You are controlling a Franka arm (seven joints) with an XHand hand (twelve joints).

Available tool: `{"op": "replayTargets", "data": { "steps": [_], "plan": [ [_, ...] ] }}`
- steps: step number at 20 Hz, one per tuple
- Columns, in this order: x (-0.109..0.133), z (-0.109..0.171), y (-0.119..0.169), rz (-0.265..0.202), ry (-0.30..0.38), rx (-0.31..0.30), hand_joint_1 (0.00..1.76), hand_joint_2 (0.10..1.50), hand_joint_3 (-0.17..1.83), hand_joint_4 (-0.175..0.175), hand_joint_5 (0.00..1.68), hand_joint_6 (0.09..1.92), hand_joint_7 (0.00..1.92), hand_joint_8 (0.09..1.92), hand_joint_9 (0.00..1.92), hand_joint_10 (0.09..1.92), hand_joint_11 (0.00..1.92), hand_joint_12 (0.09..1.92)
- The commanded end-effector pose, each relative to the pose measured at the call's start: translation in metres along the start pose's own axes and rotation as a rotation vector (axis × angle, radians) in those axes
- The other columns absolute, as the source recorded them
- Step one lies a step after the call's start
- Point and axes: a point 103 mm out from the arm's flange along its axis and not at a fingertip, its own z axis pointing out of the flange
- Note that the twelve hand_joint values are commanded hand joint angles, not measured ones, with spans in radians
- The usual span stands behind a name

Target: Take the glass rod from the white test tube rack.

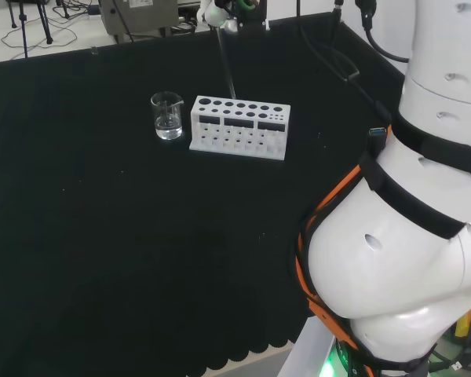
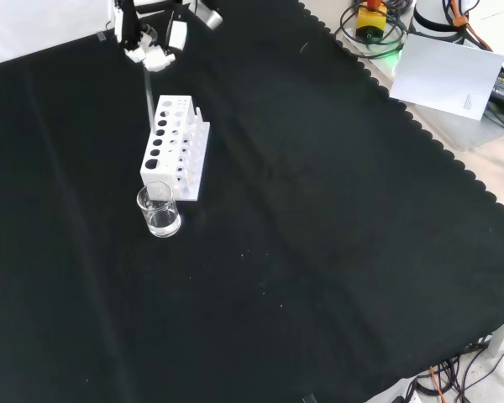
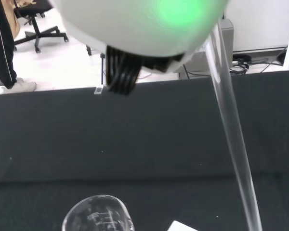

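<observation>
The white test tube rack [image 1: 239, 129] [image 2: 175, 151] stands mid-cloth, its top full of round holes. A clear glass rod [image 1: 226, 67] [image 2: 148, 88] slants up from the rack's back row to the hand [image 1: 220, 12] [image 2: 155, 42], which hangs above the rack with fingers pinched on the rod's upper end. Whether the rod's lower tip sits in a hole or just above it, I cannot tell. In the wrist view the rod [image 3: 231, 125] runs long and close past the blurred white hand [image 3: 135, 29], and a corner of the rack [image 3: 183, 226] shows.
A small clear glass beaker [image 1: 167, 116] [image 2: 160, 210] [image 3: 98, 214] stands right beside one end of the rack. The arm's white links [image 1: 408, 236] bulk at the head view's right. A white sheet [image 2: 449, 71] and cables lie beyond the cloth's scalloped edge.
</observation>
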Motion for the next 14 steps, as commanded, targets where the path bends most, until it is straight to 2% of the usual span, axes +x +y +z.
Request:
{"op": "replayTargets", "data": {
  "steps": [1, 14],
  "plan": [
    [0.0104, -0.0142, -0.0133, -0.003, 0.015, -0.034, 1.23, 0.41, 1.03, -0.175, 1.4, 0.63, 1.67, 0.78, 1.88, 0.55, 1.41, 0.76],
    [0.0194, -0.0178, -0.0187, -0.025, 0.014, -0.047, 1.23, 0.4, 1.04, -0.175, 1.42, 0.6, 1.68, 0.76, 1.9, 0.54, 1.42, 0.75]
  ]
}}
